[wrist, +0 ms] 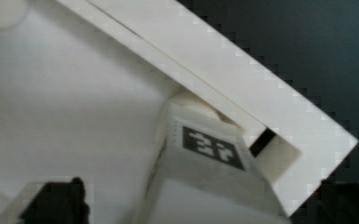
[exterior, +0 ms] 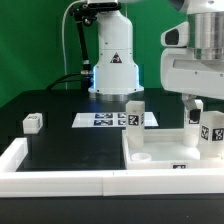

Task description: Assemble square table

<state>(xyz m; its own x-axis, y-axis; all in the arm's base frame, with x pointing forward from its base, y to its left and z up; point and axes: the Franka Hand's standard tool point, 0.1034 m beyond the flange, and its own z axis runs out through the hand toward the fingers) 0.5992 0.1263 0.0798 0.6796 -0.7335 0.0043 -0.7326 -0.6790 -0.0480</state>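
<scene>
The white square tabletop slab (exterior: 165,148) lies flat at the exterior view's right, against the front rail. One tagged white leg (exterior: 133,112) stands at its far left corner. A second tagged leg (exterior: 211,131) stands at its right side. My gripper (exterior: 198,106) hangs just above that second leg. In the wrist view the gripper (wrist: 202,212) is open, its dark fingers (wrist: 51,205) wide apart on either side of the tagged leg (wrist: 211,150), without touching it. The slab (wrist: 69,110) fills that view beside the leg. A third leg (exterior: 33,122) lies on the black table at the left.
The marker board (exterior: 105,120) lies flat in front of the robot base (exterior: 112,70). A long white rail (exterior: 60,172) borders the black surface along the front and runs diagonally through the wrist view (wrist: 211,60).
</scene>
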